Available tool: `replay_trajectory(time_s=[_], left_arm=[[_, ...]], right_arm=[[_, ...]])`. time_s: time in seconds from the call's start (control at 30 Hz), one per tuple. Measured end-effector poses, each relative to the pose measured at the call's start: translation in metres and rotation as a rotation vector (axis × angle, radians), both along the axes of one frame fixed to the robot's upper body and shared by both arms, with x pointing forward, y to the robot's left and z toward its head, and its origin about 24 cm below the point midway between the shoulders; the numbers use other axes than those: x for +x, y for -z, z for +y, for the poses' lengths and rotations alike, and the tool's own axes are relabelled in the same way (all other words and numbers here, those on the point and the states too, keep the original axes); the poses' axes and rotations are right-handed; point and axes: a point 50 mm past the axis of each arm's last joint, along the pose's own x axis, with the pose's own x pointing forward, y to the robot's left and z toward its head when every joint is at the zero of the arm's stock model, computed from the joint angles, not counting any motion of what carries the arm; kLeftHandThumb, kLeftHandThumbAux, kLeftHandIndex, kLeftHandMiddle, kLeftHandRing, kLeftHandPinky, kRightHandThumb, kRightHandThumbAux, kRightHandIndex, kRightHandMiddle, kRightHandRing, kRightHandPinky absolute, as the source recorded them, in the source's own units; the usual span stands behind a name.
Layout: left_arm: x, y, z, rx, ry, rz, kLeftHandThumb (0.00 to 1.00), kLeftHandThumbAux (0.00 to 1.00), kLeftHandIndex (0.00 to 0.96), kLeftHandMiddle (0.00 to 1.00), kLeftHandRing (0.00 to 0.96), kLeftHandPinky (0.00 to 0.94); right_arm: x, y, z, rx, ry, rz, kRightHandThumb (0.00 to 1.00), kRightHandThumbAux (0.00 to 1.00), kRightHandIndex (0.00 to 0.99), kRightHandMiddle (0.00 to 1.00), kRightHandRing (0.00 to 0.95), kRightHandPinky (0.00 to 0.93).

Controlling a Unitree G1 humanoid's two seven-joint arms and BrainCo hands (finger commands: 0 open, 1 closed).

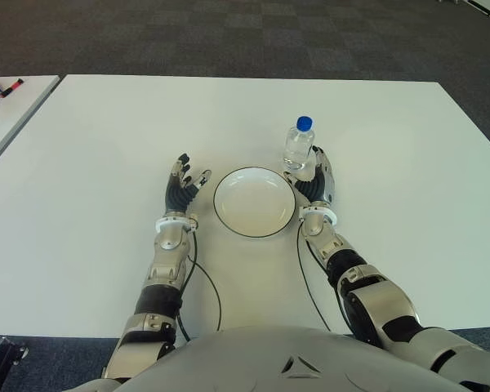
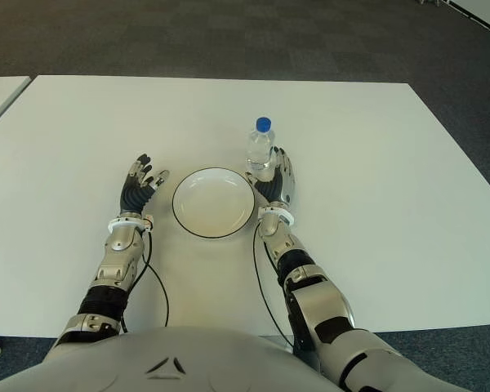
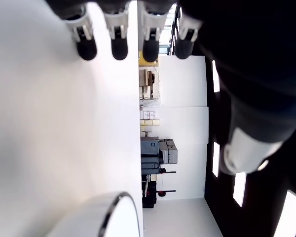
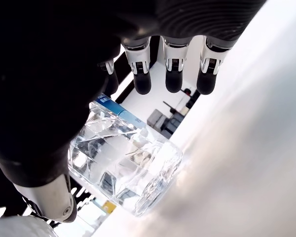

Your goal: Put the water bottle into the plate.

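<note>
Reaching for the bottle [image 1: 299, 145] | right hand [image 1: 314, 180] just beside it, fingers [image 4: 173, 74] extended, thumb not yet closed | bottle upright between thumb and fingers, near the plate [image 1: 254, 202] rim | advice: wrap low, squeeze gently, lift straight | left hand [image 1: 180, 189] spread, idle beside plate

Silver-and-black left hand [image 1: 178, 187] held palm-inward on a straight forearm, dark-tipped fingers [image 3: 119, 47] extended and spread, holding nothing. Matching right hand [image 1: 315, 181] reaching forward, elbow bent, fingers [image 4: 173, 79] straight, not closed.
</note>
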Motion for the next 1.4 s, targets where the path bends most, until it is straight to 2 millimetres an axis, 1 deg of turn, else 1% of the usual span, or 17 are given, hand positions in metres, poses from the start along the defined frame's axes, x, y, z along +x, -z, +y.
replay_trajectory(time_s=[0.2, 0.47, 0.7, 0.87, 1.03, 1.23, 1.4], left_arm=[[-0.001, -0.001, -0.006, -0.016, 0.006, -0.027, 0.239, 0.758, 0.064, 0.073, 0.053, 0.066], [-0.005, 0.002, -0.010, -0.020, 0.011, -0.016, 0.222, 0.768, 0.050, 0.047, 0.028, 0.038], [-0.009, 0.005, -0.012, -0.014, 0.011, 0.007, 0.208, 0.751, 0.037, 0.022, 0.004, 0.012], [-0.009, 0.004, -0.013, -0.011, 0.014, 0.017, 0.190, 0.749, 0.026, 0.015, 0.000, 0.013], [-0.011, 0.015, -0.014, 0.012, 0.020, 0.056, 0.169, 0.753, 0.017, 0.012, 0.000, 0.014], [-0.007, 0.018, -0.016, 0.051, 0.025, 0.069, 0.143, 0.727, 0.002, 0.001, 0.000, 0.001], [-0.004, 0.021, -0.018, 0.091, 0.032, 0.075, 0.160, 0.700, 0.000, 0.000, 0.000, 0.000]], right_arm=[[0.002, 0.000, 0.000, 0.020, 0.002, 0.018, 0.000, 0.743, 0.000, 0.019, 0.038, 0.092], [0.004, 0.000, 0.000, 0.041, 0.007, 0.031, 0.000, 0.746, 0.000, 0.014, 0.033, 0.088], [0.004, 0.001, 0.000, 0.038, 0.013, 0.033, 0.000, 0.749, 0.000, 0.019, 0.038, 0.089], [0.005, 0.001, 0.001, 0.037, 0.016, 0.035, 0.000, 0.745, 0.000, 0.026, 0.046, 0.095], [0.005, 0.001, 0.003, 0.036, 0.024, 0.033, 0.000, 0.741, 0.000, 0.031, 0.051, 0.096], [0.005, 0.002, 0.005, 0.039, 0.023, 0.043, 0.000, 0.751, 0.000, 0.023, 0.046, 0.095], [0.006, 0.002, 0.006, 0.040, 0.017, 0.055, 0.000, 0.766, 0.000, 0.016, 0.039, 0.087]])
